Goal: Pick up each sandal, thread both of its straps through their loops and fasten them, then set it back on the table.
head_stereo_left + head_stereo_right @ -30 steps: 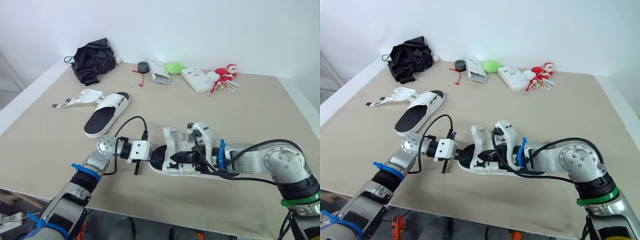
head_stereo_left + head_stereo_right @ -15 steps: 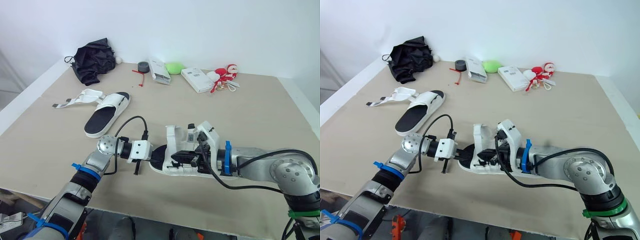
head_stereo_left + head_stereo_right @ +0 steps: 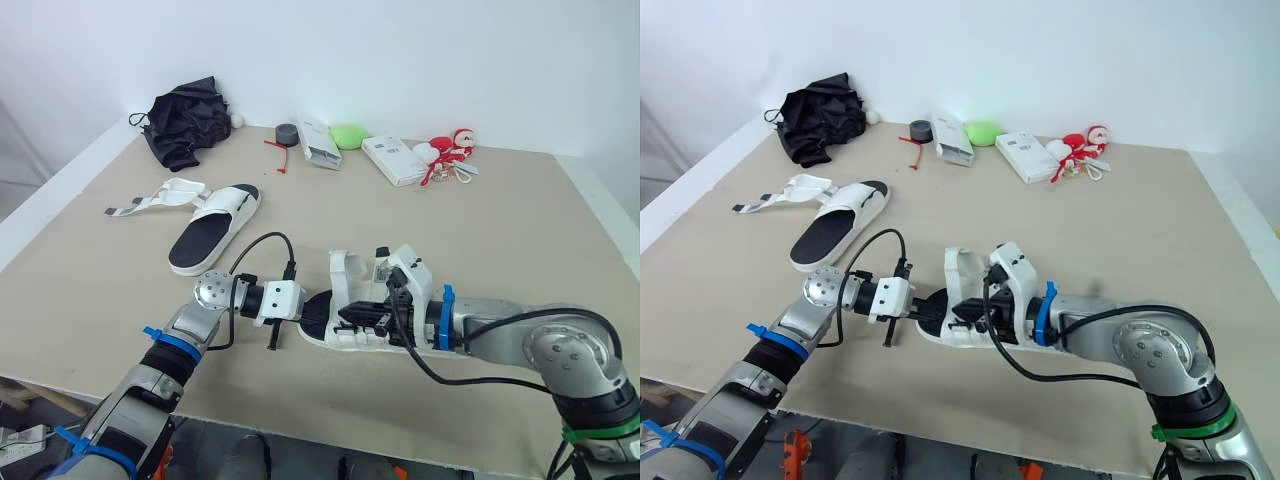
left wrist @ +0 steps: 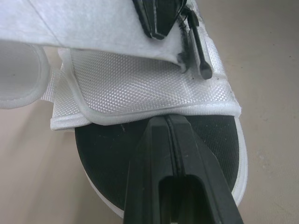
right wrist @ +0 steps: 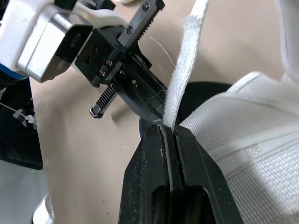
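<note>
A white sandal with a black footbed lies near the table's front edge. My right gripper is shut on the free end of one of its white straps, which stands up from the pinch; the same gripper reaches over the sandal from the right. My left gripper is shut, its tips resting on the black footbed against the edge of the woven strap, at the sandal's left end. The second sandal lies to the far left with its straps spread loose.
Along the back edge sit a black cloth, a grey tape roll, two white boxes, a green object and a red-and-white toy. The table's front edge runs just below the near sandal.
My right gripper drew the strap slightly to the right, then came back left over the sandal. The left gripper and the far sandal have stayed put.
</note>
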